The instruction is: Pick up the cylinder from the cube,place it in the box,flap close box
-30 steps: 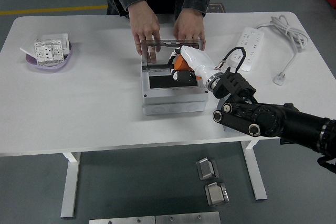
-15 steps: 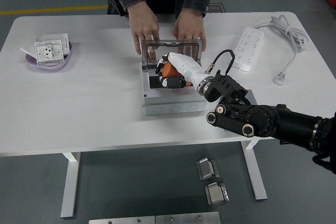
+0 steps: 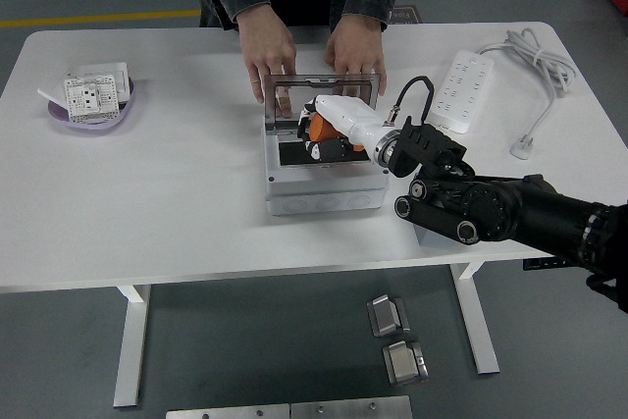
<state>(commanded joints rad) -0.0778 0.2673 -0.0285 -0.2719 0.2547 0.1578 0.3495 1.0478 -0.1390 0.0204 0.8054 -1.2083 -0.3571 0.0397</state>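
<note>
- While a person's hands hold the clear lid upright at the far side, the right hand hangs inside the open grey box on the white desk.
- Its fingers are curled around the orange cylinder, so the cylinder sits in the grip, just above the box's dark floor.
- Which way its long axis runs is too hidden to tell.
- Only 1 arm reaches in, from the right; the left is out of sight.
- Release looks like the next step, then closing the lid.
</note>
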